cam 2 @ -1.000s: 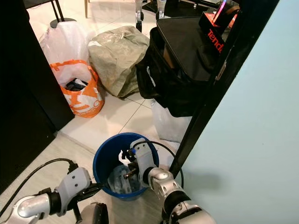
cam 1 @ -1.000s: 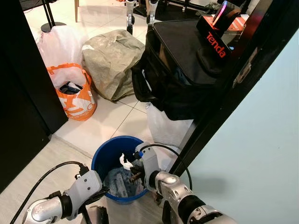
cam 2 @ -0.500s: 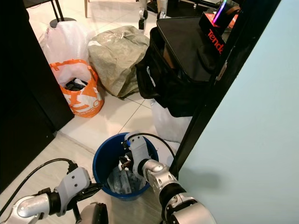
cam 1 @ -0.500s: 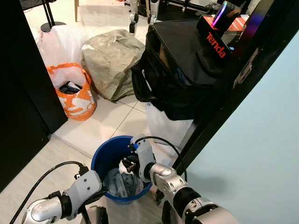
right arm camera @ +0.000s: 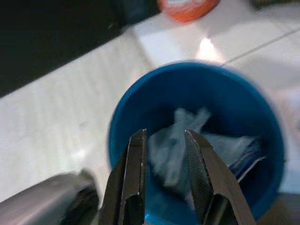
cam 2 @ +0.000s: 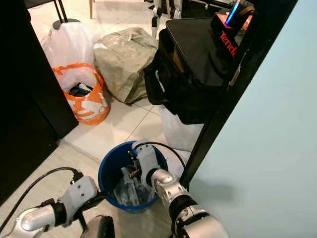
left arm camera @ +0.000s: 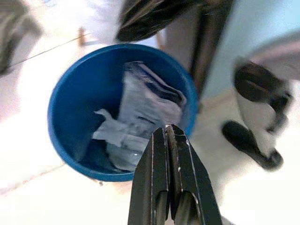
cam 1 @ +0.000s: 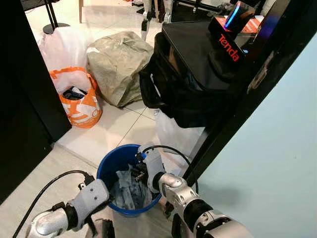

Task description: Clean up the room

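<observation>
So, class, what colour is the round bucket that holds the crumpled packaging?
The bucket is blue, and its colour shows best in the left wrist view.

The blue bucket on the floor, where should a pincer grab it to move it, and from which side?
Likely the blue bucket by its upright rim, from above, one finger inside the wall and one outside. The near-left rim looks easiest: the right pincer, open, hangs over the crumpled wrappers and the far-right side crowds the dark post.
</observation>
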### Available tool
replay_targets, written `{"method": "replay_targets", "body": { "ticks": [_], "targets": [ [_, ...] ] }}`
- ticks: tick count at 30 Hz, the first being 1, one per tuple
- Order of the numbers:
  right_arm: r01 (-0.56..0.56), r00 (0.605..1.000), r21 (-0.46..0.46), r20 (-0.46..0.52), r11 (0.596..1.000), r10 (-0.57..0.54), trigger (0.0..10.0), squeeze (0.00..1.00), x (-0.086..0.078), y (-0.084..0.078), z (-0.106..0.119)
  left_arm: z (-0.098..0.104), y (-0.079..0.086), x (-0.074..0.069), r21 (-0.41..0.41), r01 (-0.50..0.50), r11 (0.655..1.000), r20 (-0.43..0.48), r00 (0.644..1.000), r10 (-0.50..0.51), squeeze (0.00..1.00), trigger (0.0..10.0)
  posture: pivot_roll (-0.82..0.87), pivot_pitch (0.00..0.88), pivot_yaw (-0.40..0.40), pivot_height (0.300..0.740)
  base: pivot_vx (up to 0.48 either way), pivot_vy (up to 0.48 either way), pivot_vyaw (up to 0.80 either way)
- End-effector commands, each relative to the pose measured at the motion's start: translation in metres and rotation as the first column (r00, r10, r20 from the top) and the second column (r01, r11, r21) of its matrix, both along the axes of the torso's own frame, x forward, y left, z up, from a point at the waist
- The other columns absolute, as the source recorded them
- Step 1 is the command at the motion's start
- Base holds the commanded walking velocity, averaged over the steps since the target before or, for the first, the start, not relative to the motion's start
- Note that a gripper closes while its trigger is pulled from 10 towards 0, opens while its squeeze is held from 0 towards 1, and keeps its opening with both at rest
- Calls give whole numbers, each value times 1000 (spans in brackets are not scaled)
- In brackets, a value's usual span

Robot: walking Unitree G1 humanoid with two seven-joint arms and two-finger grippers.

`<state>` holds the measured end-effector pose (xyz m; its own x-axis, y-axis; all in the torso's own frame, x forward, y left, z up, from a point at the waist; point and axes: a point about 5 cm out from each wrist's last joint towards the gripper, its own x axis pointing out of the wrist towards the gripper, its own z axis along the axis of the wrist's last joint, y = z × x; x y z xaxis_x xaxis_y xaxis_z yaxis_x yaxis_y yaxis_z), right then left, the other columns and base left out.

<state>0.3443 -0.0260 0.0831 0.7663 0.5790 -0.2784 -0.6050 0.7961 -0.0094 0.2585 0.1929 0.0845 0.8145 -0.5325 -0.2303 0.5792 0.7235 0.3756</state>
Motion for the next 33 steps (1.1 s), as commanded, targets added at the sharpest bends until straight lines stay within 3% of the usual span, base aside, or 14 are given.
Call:
{"method": "replay_targets", "body": {
  "ticks": [1,2,3,6,7,8,10,16,27,33],
  "targets": [
    [86,994,32,-67,996,-83,10000,0,-23,-10,-34,-22,0,-5,-52,-188,981,-80,980,184,0,10000,69,240,-114,608,0,0,0],
    [86,994,32,-67,996,-83,10000,0,-23,-10,-34,-22,0,-5,-52,-188,981,-80,980,184,0,10000,69,240,-114,608,0,0,0],
    [122,991,45,-64,992,-119,10000,0,-26,-21,-39,-28,-2,-7,-93,-275,957,-104,959,265,0,10000,69,240,-114,608,0,0,0],
    [126,990,45,-63,991,-123,10000,0,-27,-22,-40,-30,-2,-7,-97,-287,953,-108,955,277,0,10000,61,227,-106,608,0,0,0],
    [149,988,52,-45,987,-147,10000,0,-35,-36,-46,-39,-6,-8,-123,-408,905,-145,909,390,0,10000,51,195,-83,608,0,0,0],
    [149,988,52,-45,987,-147,10000,0,-35,-36,-46,-39,-6,-8,-123,-408,905,-145,909,390,0,10000,51,195,-83,608,0,0,0],
    [182,983,41,-16,982,-181,10000,0,-48,-55,-54,-49,-12,-8,-125,-545,829,-179,834,522,0,10000,46,177,-77,608,0,0,0],
    [205,979,67,-27,976,-204,10000,0,-51,-60,-55,-43,-24,-1,-156,-518,841,-134,854,502,0,10000,43,167,-69,608,0,0,0],
    [153,988,86,-26,984,-152,10000,0,-57,-52,-51,-39,-27,2,-177,-547,818,-134,837,531,0,10000,51,159,-71,608,0,0,0],
    [152,988,90,-27,984,-150,10000,0,-58,-51,-50,-39,-28,0,-190,-547,816,-136,837,529,0,10000,53,160,-73,632,0,0,0]
  ]
}}
